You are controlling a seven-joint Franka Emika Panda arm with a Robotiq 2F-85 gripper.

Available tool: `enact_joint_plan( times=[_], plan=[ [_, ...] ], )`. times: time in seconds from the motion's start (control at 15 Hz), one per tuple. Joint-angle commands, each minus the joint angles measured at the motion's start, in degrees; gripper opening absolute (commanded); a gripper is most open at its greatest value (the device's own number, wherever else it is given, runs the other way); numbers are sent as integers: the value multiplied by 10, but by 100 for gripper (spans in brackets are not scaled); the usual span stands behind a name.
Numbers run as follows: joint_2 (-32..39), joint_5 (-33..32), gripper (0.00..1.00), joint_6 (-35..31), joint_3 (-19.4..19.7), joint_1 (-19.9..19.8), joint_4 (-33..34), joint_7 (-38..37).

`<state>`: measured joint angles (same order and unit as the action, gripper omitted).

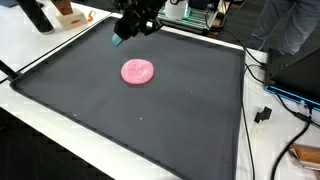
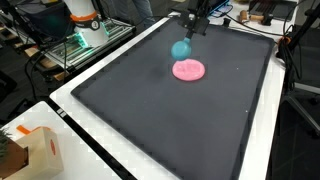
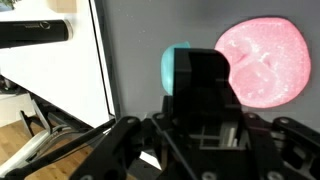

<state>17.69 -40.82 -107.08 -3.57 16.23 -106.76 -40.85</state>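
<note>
My gripper [image 1: 123, 35] hangs above the far part of a dark mat [image 1: 150, 120] and is shut on a small teal object [image 1: 118, 41]. The teal object also shows in an exterior view [image 2: 181, 49] and in the wrist view [image 3: 174, 66], where the black fingers [image 3: 203, 75] hide most of it. A flat round pink disc [image 1: 137, 71] lies on the mat just in front of the gripper, apart from it. The disc also shows in an exterior view [image 2: 188, 69] and in the wrist view [image 3: 265, 60].
The mat has a raised black rim [image 2: 110, 150] and lies on a white table [image 1: 40, 45]. A cardboard box [image 2: 30, 150] stands at one table corner. Cables and a plug [image 1: 264, 114] lie beside the mat. Equipment racks [image 2: 85, 30] stand behind.
</note>
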Motion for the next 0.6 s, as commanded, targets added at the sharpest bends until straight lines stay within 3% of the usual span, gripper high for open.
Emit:
enact_joint_plan(
  times=[0.0, 0.53],
  plan=[
    [17, -23, 25, 38, -3, 8, 4, -54],
    [42, -47, 25, 36, -1, 10, 1, -140]
  ],
)
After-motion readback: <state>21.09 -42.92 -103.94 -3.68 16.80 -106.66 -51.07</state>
